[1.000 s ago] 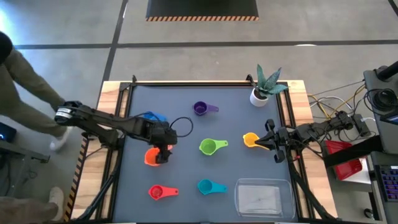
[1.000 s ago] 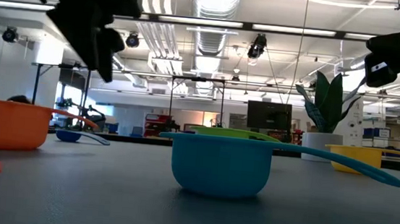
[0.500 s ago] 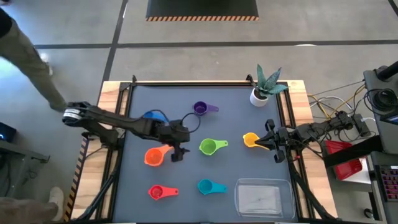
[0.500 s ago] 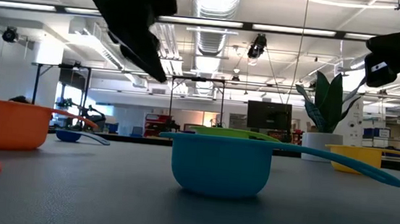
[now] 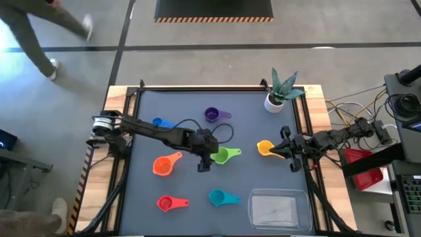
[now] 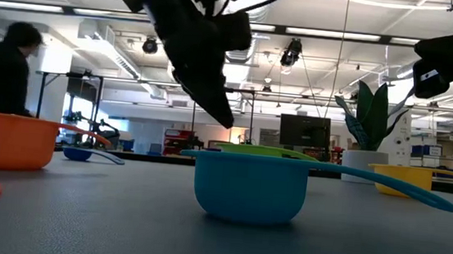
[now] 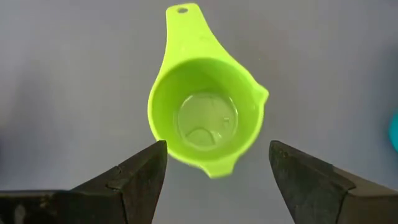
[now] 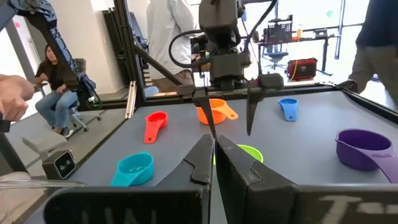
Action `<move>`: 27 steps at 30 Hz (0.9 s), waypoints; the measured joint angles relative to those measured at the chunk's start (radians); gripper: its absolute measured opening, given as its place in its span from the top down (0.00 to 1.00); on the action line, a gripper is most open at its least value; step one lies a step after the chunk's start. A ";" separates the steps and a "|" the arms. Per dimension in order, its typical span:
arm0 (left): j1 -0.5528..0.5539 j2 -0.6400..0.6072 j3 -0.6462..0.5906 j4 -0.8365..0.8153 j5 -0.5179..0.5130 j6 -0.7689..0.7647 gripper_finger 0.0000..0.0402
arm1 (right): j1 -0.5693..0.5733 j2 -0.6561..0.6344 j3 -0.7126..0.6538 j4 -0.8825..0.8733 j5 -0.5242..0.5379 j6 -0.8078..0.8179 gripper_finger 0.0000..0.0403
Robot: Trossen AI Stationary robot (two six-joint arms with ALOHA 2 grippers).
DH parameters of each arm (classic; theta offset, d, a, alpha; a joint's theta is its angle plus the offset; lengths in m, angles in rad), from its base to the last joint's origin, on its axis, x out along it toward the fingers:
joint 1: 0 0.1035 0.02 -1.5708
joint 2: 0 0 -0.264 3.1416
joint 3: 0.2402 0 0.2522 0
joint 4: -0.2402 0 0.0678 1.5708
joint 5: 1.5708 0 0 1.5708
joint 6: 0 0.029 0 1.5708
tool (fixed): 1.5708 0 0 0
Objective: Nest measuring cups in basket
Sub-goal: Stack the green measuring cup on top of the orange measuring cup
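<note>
The left gripper (image 5: 206,160) was held partly open above the green cup (image 5: 222,156) at the table's middle, nothing gripped. The right gripper (image 5: 287,150) was kept closed and empty near the right edge.

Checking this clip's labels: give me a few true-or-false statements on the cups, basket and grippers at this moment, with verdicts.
1. The left gripper hangs open over the green cup. True.
2. The basket already holds a cup. False: it is empty.
3. The right gripper is shut, near the yellow cup. True.
4. The teal cup is nested in the red cup. False: they sit apart on the table.
5. The purple cup lies beside the basket. False: it sits far from it, toward the table's far side.
</note>
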 joint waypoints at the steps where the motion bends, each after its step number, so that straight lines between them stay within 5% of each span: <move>1: 0.003 0.007 0.009 0.003 0.000 0.003 0.34 | 0.000 0.000 0.000 0.000 0.000 0.000 0.98; 27: 0.086 0.105 0.028 0.101 0.021 -0.032 0.34 | 0.000 0.000 0.002 -0.002 0.000 0.000 0.98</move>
